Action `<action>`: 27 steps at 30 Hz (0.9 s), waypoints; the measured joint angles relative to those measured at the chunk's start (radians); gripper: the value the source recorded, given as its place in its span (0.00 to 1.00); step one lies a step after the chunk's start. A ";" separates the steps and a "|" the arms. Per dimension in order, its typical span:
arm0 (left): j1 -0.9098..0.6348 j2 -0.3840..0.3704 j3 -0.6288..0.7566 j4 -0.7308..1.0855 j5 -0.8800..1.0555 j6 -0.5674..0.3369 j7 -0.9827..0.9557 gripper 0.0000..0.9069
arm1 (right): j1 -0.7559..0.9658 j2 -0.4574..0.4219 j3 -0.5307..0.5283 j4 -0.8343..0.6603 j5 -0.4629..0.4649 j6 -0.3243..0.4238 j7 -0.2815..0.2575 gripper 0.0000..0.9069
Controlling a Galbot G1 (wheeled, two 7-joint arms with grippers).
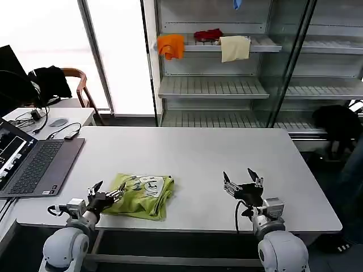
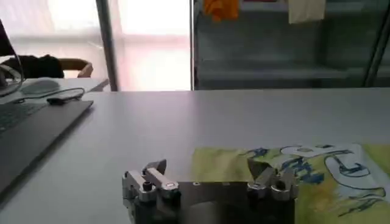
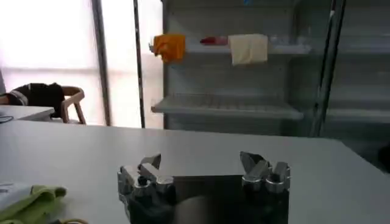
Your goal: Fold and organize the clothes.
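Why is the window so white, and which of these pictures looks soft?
Head view: daylight blows out the window, while the table and green T-shirt stay evenly lit. Left wrist view: the left end effector and shelves look soft. Right wrist view: the window glares and the right end effector is slightly blurred.

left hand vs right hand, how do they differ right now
The left hand sits at the near left edge of the lime-green T-shirt, one finger over the cloth. The right hand hovers over bare table, well apart from the shirt. Both are open, holding nothing, near the table's front edge.
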 measured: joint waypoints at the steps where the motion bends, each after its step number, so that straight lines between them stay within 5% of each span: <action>1: -0.002 -0.001 0.001 0.008 0.001 -0.001 0.000 1.00 | -0.002 -0.001 0.003 0.001 0.000 0.001 -0.001 1.00; 6: -0.003 0.000 0.003 0.036 -0.003 -0.003 0.010 1.00 | -0.010 -0.004 0.013 0.003 0.001 0.005 -0.003 1.00; 9: 0.000 -0.003 0.002 0.042 -0.011 0.002 0.015 0.61 | -0.010 -0.004 0.013 0.003 0.001 0.005 -0.003 1.00; 11: 0.003 -0.004 0.002 0.044 -0.017 0.006 0.021 0.14 | -0.009 -0.003 0.012 0.003 0.001 0.005 -0.003 1.00; 12: 0.006 -0.006 0.002 0.044 -0.021 0.008 0.025 0.09 | -0.009 -0.003 0.012 0.003 0.001 0.006 -0.003 1.00; 14: 0.009 -0.007 0.001 0.044 -0.028 0.011 0.031 0.02 | -0.008 -0.003 0.011 0.003 0.001 0.006 -0.002 1.00; 27: 0.009 -0.004 -0.014 0.051 -0.076 0.026 0.041 0.02 | -0.014 -0.006 0.015 0.007 0.000 0.011 -0.002 1.00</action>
